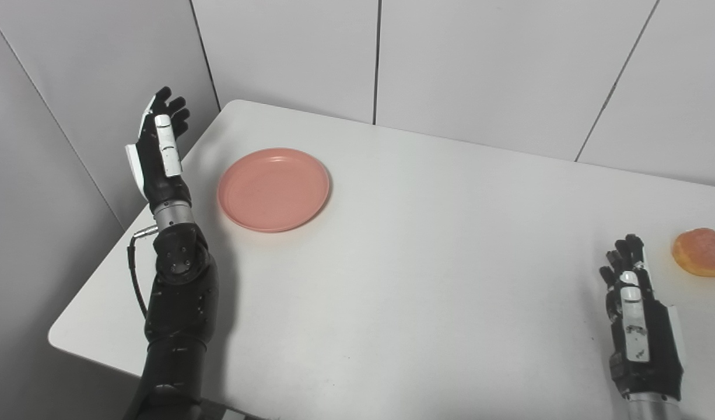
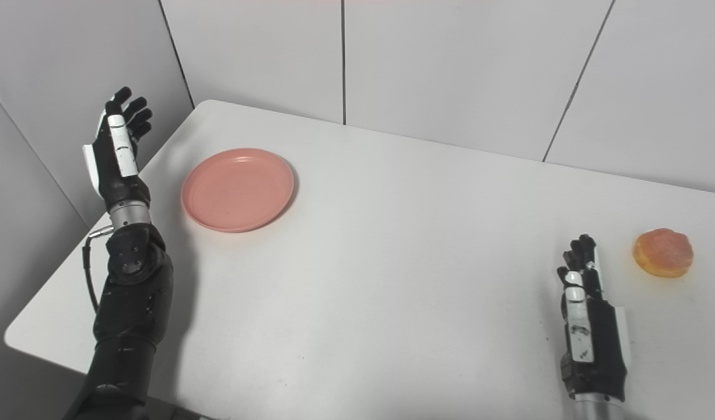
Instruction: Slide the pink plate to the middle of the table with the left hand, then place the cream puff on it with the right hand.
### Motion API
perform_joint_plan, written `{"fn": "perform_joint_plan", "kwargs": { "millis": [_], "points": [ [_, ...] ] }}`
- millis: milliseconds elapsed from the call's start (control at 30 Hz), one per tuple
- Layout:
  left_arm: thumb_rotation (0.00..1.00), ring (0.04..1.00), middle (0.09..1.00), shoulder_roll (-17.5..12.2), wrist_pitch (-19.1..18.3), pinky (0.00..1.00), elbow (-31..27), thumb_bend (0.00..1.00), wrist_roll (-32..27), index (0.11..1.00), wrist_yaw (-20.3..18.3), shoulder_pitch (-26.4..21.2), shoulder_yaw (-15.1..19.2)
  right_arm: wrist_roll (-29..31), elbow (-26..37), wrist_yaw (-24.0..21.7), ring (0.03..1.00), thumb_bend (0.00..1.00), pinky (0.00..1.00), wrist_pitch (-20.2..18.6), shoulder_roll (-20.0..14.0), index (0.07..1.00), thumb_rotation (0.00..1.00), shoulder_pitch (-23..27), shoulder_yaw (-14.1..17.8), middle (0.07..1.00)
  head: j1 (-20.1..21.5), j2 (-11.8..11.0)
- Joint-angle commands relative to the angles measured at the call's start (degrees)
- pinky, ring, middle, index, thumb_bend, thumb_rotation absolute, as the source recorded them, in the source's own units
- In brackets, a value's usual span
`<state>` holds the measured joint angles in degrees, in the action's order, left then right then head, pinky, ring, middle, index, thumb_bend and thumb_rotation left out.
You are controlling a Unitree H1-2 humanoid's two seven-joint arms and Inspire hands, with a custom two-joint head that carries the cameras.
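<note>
While nothing is held by either hand, the right hand (image 2: 591, 326) is seen nearest, low over the white table (image 2: 392, 262) at its near right, with fingers extended and loosely apart. Just beyond it, to its right and not touched, the cream puff (image 2: 663, 252) is found on the tabletop. Farther back on the left, the pink plate (image 2: 238, 189) lies flat, and the left hand (image 2: 117, 151) is raised beside it at the table's left edge, fingers spread.

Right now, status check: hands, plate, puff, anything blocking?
Left hand open, raised beside the pink plate, not touching. Right hand open, short of the cream puff. Plate at the table's left; nothing blocking.
</note>
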<state>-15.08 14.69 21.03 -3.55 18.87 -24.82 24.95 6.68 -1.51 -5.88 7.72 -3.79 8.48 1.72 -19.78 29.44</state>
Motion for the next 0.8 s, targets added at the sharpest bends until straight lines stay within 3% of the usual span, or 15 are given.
{"fn": "perform_joint_plan", "kwargs": {
  "millis": [0,133,333,533,767],
  "points": [
    [1.00,0.770,0.767,-1.7,-0.8,0.79,0.1,0.68,0.6,0.776,1.0,-2.3,0.0,0.3,-0.7,-0.3,1.000,0.59,1.00,2.9,0.1,1.000,0.90,-0.5,0.1,1.000,0.0,0.0],
    [1.00,0.778,0.778,-2.7,-1.0,0.80,3.2,0.67,0.5,0.786,1.7,-2.6,0.0,0.5,-0.7,-0.4,1.000,0.59,1.00,3.1,0.2,1.000,0.90,-0.5,0.1,1.000,0.2,0.3],
    [1.00,0.821,0.778,-2.8,-1.4,0.92,6.1,0.64,-0.1,0.788,1.3,-2.7,-0.6,0.6,-0.6,-0.2,1.000,0.59,1.00,4.3,0.4,1.000,0.90,-0.4,0.2,1.000,0.5,0.6],
    [1.00,0.780,0.757,-2.9,0.4,0.86,9.5,0.57,-2.5,0.762,-0.6,-3.2,-0.9,0.3,-0.1,0.0,1.000,0.61,1.00,4.1,0.4,1.000,0.92,-0.5,0.0,1.000,0.3,0.6],
    [1.00,0.825,0.805,-2.6,-5.9,0.89,6.7,0.60,-4.9,0.806,-3.6,-2.3,-2.2,0.7,-0.4,-0.2,1.000,0.62,1.00,4.5,0.3,1.000,0.91,-0.4,0.1,1.000,0.2,0.7]
  ]
}}
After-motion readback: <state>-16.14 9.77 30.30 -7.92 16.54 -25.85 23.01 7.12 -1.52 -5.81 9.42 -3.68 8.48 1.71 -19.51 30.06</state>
